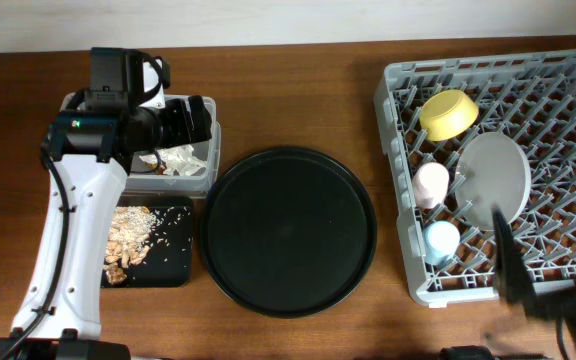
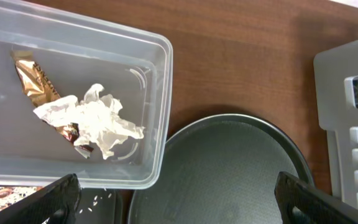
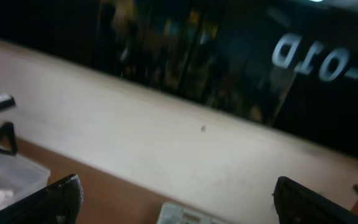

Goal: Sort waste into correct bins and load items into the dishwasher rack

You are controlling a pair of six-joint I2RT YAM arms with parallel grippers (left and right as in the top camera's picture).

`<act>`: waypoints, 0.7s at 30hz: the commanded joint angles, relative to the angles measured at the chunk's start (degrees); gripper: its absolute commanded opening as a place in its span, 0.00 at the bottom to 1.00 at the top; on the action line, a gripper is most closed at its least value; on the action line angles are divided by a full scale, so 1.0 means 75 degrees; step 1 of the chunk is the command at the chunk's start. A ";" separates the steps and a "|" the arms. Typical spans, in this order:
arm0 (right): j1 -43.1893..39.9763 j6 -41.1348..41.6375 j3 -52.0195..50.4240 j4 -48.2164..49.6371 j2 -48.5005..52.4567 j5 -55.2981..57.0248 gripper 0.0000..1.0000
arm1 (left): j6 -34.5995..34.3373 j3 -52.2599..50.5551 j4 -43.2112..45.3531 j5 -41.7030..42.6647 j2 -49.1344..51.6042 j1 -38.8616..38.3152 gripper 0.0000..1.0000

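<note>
The clear tub [image 1: 208,172] at the left holds the white napkin [image 2: 98,121] and the gold-brown wrapper [image 2: 33,78]. The shallow black tray [image 1: 176,265] in front of it holds tan food scraps [image 1: 128,238]. The grey rack [image 1: 398,90] at the right holds the yellow bowl [image 1: 448,113], pale plate [image 1: 495,175], pink cup [image 1: 431,183] and blue cup [image 1: 441,240]. I cannot make out the chopsticks. My left gripper [image 2: 179,199] is open and empty, over the tub's right edge. My right gripper [image 3: 179,199] is open and empty, raised near the rack's front and facing the wall.
A large round black tray [image 1: 288,230] lies between the bins and the rack; it also shows in the left wrist view [image 2: 229,168]. The right arm [image 1: 533,290] appears blurred at the bottom right, over the rack's front edge. A wall runs behind the table.
</note>
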 commanded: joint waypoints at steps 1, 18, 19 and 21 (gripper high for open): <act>0.0032 0.0029 -0.1218 -0.0090 -0.1306 0.0195 0.99 | 0.0009 0.0137 0.0006 -0.0050 -0.0131 0.0000 0.99; 0.0035 0.1253 -0.8941 0.6569 -0.3853 -0.0312 0.99 | 0.0009 0.0137 0.0006 -0.0052 -0.0131 0.0000 0.99; 0.0035 0.1259 -0.9183 0.6685 -0.3853 -0.0233 0.99 | 0.0009 0.0137 0.0006 -0.0052 -0.0131 0.0000 0.99; 0.0035 0.1338 -0.9474 0.6726 -0.3853 -0.0131 0.99 | 0.0009 0.0137 0.0006 -0.0050 -0.0128 0.0000 0.99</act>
